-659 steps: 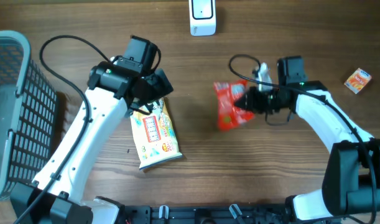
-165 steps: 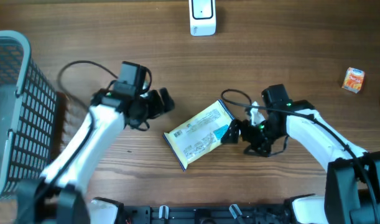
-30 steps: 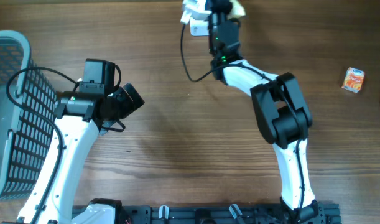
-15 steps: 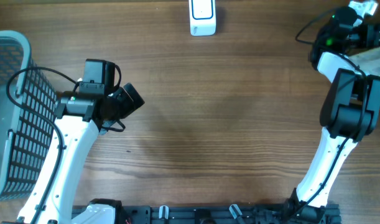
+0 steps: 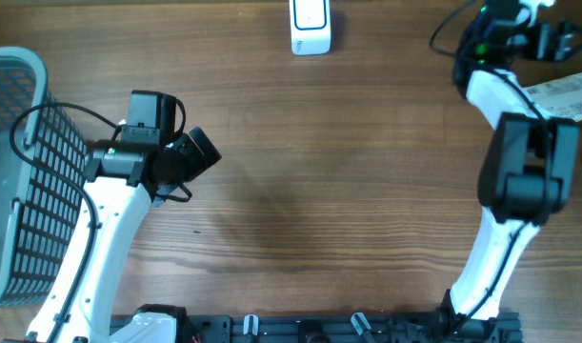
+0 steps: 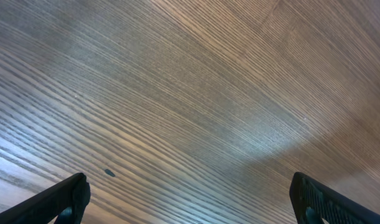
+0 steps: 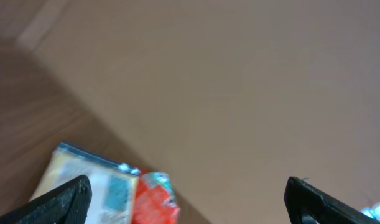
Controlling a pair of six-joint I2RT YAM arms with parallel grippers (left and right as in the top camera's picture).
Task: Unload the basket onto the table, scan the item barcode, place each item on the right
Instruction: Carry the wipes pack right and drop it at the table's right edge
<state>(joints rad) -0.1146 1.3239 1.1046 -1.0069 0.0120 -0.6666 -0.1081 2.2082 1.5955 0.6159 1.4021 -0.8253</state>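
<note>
From above, the table (image 5: 348, 191) is bare across its middle. A basket (image 5: 14, 171) takes up the left edge and the scanner (image 5: 310, 24) sits at the far edge. The left gripper (image 5: 203, 152) hangs near the basket. The right gripper (image 5: 562, 40) is at the far right corner, and the packet (image 5: 569, 93) lies at the right edge, near it but apart.

The left wrist view shows fingers (image 6: 68, 199) spread wide over bare wood, holding nothing.

The right wrist view is blurred. Its fingers (image 7: 62, 202) are spread wide and empty, with the packet (image 7: 93, 190) low between them beside a red pouch (image 7: 155, 200).

Pale blue-edged packet (image 7: 84, 180) touched on its right by red packet; right gripper (image 7: 188, 202) spread wide, fingertips (image 7: 64, 200) flanking red packet.
</note>
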